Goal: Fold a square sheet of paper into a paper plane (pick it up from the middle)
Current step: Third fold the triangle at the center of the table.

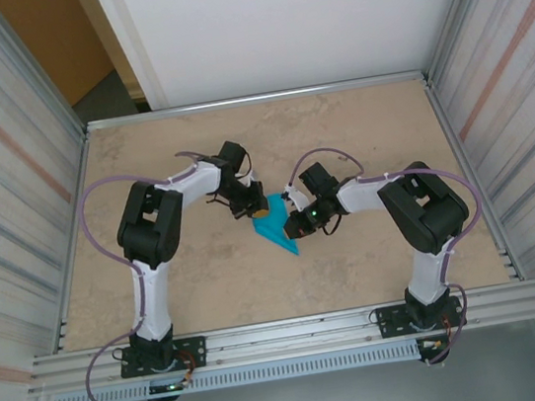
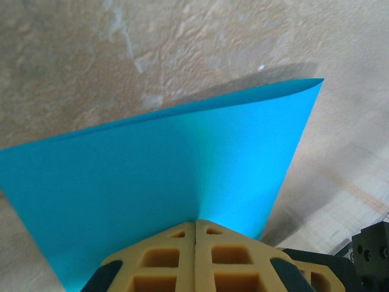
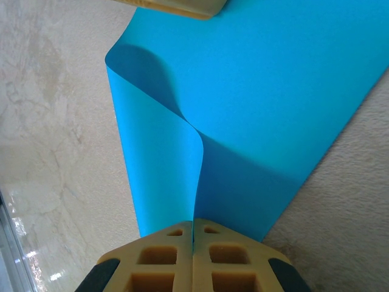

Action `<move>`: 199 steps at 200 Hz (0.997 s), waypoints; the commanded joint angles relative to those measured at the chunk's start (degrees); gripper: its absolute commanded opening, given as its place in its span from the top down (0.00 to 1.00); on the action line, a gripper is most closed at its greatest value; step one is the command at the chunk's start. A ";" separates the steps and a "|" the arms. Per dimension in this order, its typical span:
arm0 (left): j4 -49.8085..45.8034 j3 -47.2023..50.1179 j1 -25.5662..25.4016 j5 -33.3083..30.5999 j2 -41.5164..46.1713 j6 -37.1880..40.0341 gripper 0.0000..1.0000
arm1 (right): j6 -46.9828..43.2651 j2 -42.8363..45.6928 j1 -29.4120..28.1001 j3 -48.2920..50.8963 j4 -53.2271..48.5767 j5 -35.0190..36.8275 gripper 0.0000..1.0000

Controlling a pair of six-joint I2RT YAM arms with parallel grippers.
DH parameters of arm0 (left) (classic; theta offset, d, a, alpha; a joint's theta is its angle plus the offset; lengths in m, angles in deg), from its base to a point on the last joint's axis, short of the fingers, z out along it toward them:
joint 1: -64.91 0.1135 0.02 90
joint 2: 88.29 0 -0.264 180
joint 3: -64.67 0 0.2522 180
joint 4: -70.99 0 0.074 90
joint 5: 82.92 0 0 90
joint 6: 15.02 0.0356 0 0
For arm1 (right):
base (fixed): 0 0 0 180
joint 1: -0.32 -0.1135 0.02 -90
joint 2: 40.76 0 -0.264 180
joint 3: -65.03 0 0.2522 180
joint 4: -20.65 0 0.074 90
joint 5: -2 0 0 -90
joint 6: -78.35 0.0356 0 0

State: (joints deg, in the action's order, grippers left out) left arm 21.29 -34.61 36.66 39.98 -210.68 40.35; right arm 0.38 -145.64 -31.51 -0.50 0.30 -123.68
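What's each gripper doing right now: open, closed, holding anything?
The left gripper is closed, pinching the thin teal-blue sheet of paper.
The right gripper is closed, pinching the same sheet.

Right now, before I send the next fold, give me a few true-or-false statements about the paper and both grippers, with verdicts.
1. The left gripper and the right gripper are both shut on the square sheet of paper. True.
2. The sheet lies flat on the table. False: it is bent, and in the right wrist view one part curls over another.
3. The sheet sits in the far left corner of the table. False: it is near the middle, between the two arms.
4. The sheet is plain blue, with no print on it. True.
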 commanded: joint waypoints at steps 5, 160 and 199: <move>-0.66 -1.83 -0.42 -0.76 2.81 0.27 0.91 | 1.07 -1.38 0.40 -0.88 -2.36 0.89 1.00; 18.92 22.14 -6.06 -1.44 17.17 -20.73 0.88 | 1.59 -2.32 0.54 -1.08 -2.55 1.02 1.00; 18.76 22.49 -6.40 -1.35 16.25 -20.82 0.90 | 1.79 -2.43 0.55 -1.05 -2.55 1.15 1.00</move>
State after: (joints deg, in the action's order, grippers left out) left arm 39.30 -12.88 30.76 38.91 -194.99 20.68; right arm 1.43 -146.28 -31.40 -1.14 0.15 -124.05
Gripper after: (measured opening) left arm 0.100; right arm 0.044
